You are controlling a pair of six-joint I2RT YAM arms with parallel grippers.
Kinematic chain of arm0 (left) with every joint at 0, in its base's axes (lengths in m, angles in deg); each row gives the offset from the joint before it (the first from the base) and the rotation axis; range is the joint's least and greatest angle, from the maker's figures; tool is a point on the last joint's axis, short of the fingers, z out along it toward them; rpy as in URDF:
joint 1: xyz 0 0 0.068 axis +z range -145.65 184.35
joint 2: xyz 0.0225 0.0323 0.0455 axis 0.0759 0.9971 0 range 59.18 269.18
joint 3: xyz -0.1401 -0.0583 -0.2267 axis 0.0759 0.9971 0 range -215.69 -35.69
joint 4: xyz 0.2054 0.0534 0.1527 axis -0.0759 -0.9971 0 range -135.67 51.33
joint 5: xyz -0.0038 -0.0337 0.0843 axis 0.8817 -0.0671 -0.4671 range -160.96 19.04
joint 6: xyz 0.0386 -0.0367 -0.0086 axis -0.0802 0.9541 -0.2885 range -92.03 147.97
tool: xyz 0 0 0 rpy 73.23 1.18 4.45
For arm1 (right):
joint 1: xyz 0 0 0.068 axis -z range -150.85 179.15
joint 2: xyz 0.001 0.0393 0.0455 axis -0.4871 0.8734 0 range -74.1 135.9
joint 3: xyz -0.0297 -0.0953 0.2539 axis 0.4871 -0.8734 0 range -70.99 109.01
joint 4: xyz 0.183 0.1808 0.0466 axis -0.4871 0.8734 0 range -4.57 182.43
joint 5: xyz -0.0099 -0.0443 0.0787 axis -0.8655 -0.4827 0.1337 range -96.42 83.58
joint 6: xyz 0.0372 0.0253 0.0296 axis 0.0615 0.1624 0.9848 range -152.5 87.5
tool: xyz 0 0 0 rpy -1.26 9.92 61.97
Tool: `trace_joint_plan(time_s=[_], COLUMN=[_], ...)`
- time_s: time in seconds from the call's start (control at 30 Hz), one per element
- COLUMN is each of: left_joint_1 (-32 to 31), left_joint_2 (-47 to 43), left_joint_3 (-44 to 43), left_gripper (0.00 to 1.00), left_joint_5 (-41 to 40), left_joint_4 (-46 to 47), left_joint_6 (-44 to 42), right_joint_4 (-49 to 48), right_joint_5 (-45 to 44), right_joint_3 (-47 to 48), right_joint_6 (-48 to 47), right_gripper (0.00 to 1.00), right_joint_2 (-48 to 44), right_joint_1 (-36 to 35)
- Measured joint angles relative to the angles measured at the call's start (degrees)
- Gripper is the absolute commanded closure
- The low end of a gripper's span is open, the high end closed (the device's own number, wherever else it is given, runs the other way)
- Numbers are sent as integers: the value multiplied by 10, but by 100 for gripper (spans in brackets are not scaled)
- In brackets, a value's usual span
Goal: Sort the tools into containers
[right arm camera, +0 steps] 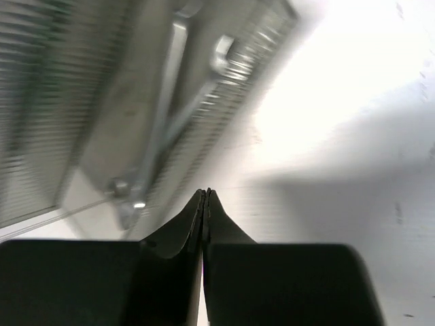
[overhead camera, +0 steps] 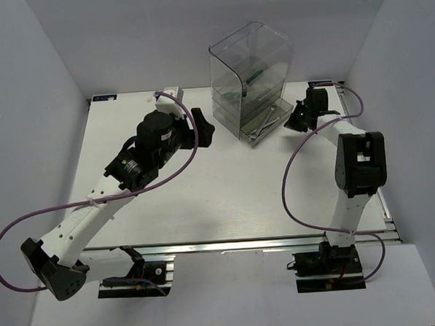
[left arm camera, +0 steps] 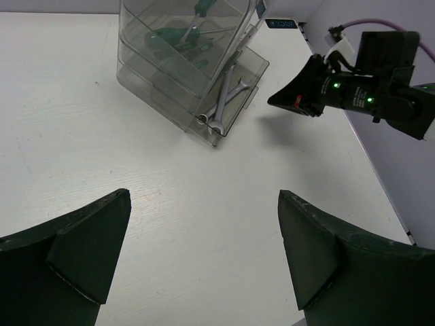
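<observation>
Wrenches (left arm camera: pixel 230 104) lie (crossed) in open bottom drawer (left arm camera: pixel 253 71).

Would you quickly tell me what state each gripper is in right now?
Left gripper: open, holding nothing.
Right gripper: shut, holding nothing.

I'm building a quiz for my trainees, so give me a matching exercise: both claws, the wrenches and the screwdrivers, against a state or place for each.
1. left claw
2. right claw
3. wrenches
4. screwdrivers

A. in the pulled-out bottom drawer
B. shut
C. wide open
D. higher up in the drawer unit

Pairs: 1-C, 2-B, 3-A, 4-D
</observation>
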Motion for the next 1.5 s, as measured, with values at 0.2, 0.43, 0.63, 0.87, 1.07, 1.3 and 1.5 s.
trace_joint_plan(time_s=[0.2,0.43,0.63,0.87,1.07,1.3,1.5], left_joint_1=[0,0,0,0,0,0,0], left_joint_2=[0,1,19,29,32,30,29], left_joint_3=[0,-3,-22,-30,-46,-38,-14], left_gripper=[2,2,2,2,2,2,2], left_joint_5=[0,-1,-4,-9,-12,-12,-12], left_joint_4=[-2,-9,-14,-30,-39,-28,-13], left_joint_6=[0,3,10,21,22,24,21], right_joint_4=[18,-13,-50,-75,-85,-81,-10], right_joint_5=[-36,9,54,75,81,78,178], right_joint_3=[12,77,148,202,195,28,-10], right_joint_6=[-9,0,21,30,29,-31,-186], right_gripper=[100,78,38,26,47,100,39], right_joint_2=[61,143,191,232,233,126,22], right_joint_1=[-9,-16,-17,-26,-32,-23,-9])
